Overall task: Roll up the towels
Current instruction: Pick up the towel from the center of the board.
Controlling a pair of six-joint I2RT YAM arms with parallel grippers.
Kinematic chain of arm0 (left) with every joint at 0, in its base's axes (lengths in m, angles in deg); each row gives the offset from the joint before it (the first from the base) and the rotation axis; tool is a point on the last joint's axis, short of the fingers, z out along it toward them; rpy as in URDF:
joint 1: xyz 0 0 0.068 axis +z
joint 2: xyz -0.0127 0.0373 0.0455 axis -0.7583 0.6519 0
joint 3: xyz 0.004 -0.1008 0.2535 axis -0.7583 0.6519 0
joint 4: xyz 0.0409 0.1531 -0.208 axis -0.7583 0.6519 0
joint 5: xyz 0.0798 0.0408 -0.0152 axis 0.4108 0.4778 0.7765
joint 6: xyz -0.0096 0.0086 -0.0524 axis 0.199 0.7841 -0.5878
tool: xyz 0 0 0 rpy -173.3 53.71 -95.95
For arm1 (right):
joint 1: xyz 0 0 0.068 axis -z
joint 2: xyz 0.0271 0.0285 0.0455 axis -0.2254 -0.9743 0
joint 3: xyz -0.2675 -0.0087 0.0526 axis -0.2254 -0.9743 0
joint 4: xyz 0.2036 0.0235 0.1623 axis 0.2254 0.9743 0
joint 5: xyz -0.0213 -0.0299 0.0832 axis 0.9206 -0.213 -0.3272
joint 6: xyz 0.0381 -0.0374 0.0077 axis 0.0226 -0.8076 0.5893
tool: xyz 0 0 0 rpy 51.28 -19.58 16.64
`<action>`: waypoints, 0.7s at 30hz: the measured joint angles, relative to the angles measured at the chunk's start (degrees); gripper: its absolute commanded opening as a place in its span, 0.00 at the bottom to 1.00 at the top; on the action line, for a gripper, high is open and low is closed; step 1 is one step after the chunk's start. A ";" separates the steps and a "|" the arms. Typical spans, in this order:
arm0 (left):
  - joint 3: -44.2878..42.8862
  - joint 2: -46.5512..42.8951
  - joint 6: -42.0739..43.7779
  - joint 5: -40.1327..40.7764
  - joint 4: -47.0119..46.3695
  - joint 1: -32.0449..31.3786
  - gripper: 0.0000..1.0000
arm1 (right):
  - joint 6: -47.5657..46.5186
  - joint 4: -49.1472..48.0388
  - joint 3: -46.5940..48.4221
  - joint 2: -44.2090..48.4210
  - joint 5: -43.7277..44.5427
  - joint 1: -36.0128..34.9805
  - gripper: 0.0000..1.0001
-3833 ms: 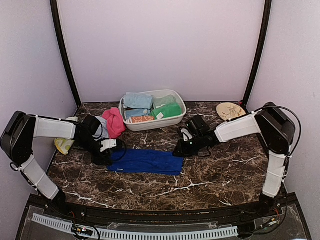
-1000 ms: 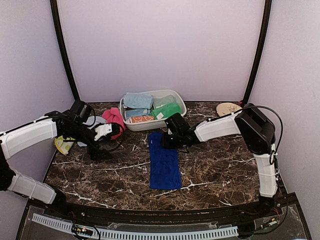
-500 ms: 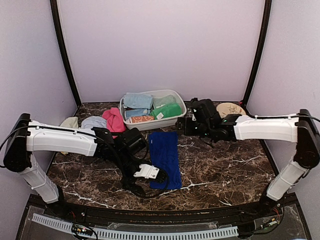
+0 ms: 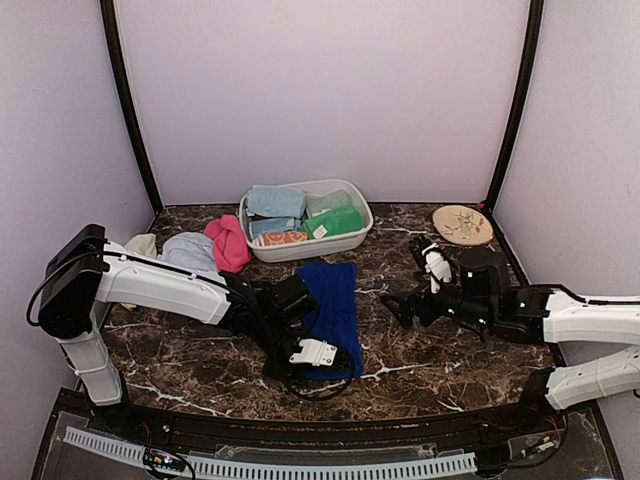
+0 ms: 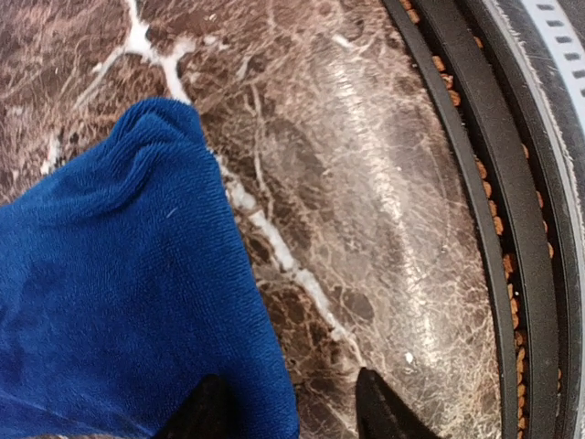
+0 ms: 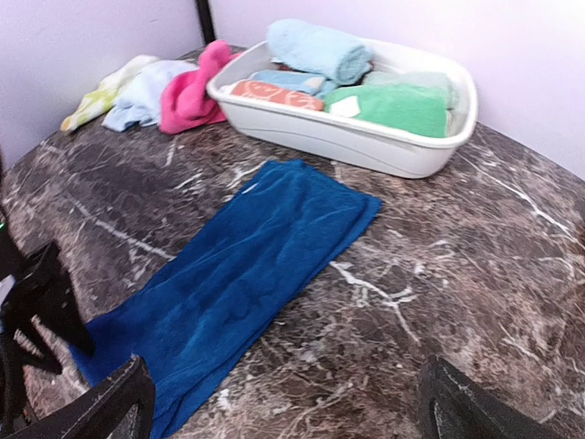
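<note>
Starting at the upper left of the overhead view, a soft pale blue cloth (image 4: 188, 250) and a pink cloth (image 4: 228, 243) lie bunched together. Toward lower centre, the left gripper (image 4: 318, 353) sits at the near end of the long royal blue terry towel (image 4: 335, 300). The towel lies flat down the middle of the dark marble-patterned table (image 4: 450, 350), its far end just below the white oval plastic tub (image 4: 290, 248). In the wrist view the jaws stand partly apart, straddling the towel's near side edge with nothing pinched. The cloth looks light, limp and a little grippy, so I judge it will bunch and drag rather than slide. The near hem seems the best hold, tucked over to begin the roll. At centre right, the right gripper (image 4: 405, 305) gapes wide and empty, well apart from the towel.
</note>
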 measured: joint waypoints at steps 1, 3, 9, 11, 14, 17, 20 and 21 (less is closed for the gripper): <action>0.09 0.48 -0.35 0.57 -0.26 -0.02 0.30 | -1.49 0.15 -0.22 -0.04 -0.90 -1.40 1.00; 0.79 0.66 -1.14 1.62 -1.40 0.00 0.13 | -3.34 0.04 -0.28 -0.22 -1.99 -3.61 1.00; 1.73 0.66 -3.69 2.56 -3.58 2.10 0.15 | -6.73 -1.70 -1.40 -0.59 0.24 -11.39 1.00; 1.73 0.66 -4.15 1.84 -3.65 3.54 0.16 | -7.28 -2.67 -2.45 -0.63 1.51 -14.10 1.00; 1.97 0.28 -4.24 0.09 -3.69 5.31 0.12 | -9.05 -2.91 -2.78 -2.03 3.78 -19.02 1.00; 2.49 -0.66 -4.00 -2.43 -3.72 6.34 0.04 | -11.21 -2.67 -2.54 -6.27 5.27 -25.66 0.99; 2.51 -0.72 -3.98 -5.88 -3.26 7.63 0.02 | -13.97 -2.32 -2.54 -10.95 8.33 -31.41 0.97; 2.49 -0.72 -4.02 -6.97 -2.84 8.13 0.00 | -15.23 -2.32 -2.54 -12.57 9.79 -32.98 0.96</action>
